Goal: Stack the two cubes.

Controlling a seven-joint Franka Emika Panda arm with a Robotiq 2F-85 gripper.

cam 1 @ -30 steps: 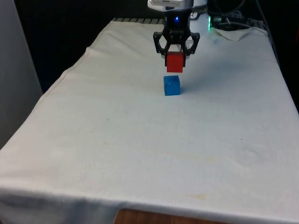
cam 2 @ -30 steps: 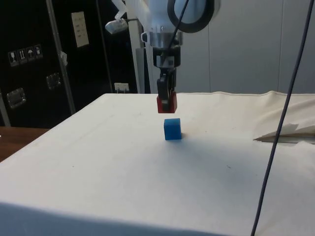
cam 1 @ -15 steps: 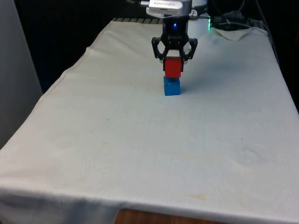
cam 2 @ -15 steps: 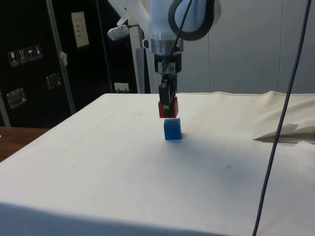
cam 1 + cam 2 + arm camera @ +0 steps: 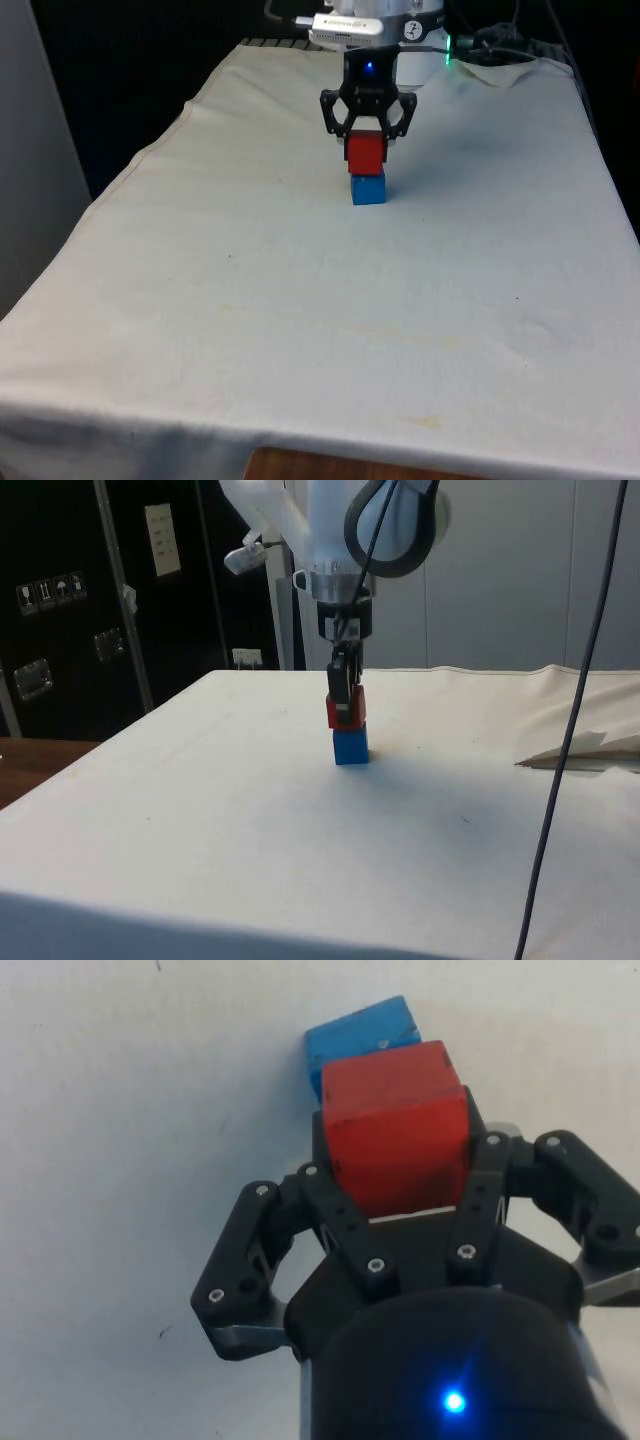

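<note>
A lab: cloth-draped table (image 5: 300, 300), dark cabinets (image 5: 60, 630), hanging cable (image 5: 570, 730).

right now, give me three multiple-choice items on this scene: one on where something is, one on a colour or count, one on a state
1. Where is the small red cube?
A. on top of the small blue cube
B. beside it on the white tablecloth
C. at the table's near edge

2. How many cubes are in the scene?
A. one
B. two
C. three

3. What is the black two-finger gripper doing?
A. hanging open, far above the cubes
B. shut on the red cube
C. shut on the blue cube

Answers:
1 A: the front and side views show the red cube directly over the blue one, with no gap visible.
2 B: one red and one blue cube show.
3 B: the wrist view shows the fingers clamped on the red cube's sides.
</note>
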